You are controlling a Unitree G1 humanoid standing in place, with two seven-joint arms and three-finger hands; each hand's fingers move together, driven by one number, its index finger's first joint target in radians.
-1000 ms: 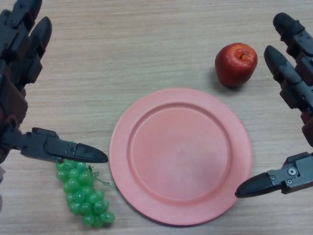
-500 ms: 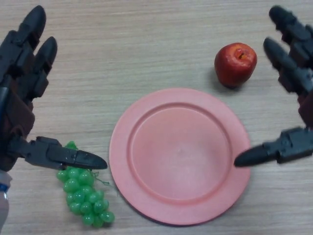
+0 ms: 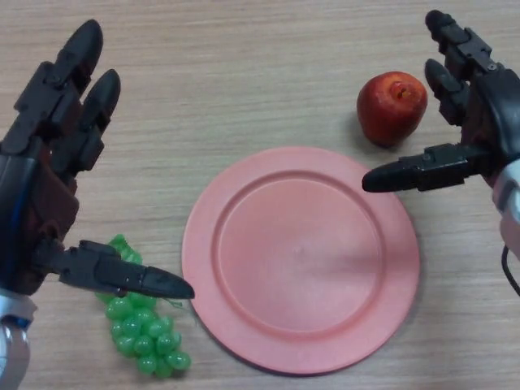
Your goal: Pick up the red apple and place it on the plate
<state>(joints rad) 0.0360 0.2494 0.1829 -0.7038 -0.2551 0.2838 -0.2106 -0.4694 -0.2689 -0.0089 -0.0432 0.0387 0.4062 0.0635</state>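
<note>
Left robot hand (image 3: 41, 195) released, fingers straight, over green grapes (image 3: 142, 333) near left. Pink plate (image 3: 244, 325) mid-bench (image 3: 244, 65), bare. Red apple (image 3: 392, 107) on bench just beyond plate's far right rim. Right robot hand (image 3: 475, 106) released beside apple, thumb over plate's rim.

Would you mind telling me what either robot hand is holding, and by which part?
Nothing is held: the right robot hand is open beside the red apple.

You see a red apple (image 3: 392, 107), pink plate (image 3: 210, 244), green grapes (image 3: 142, 335), black hands, and a pale wood-grain tabletop (image 3: 244, 73).
</note>
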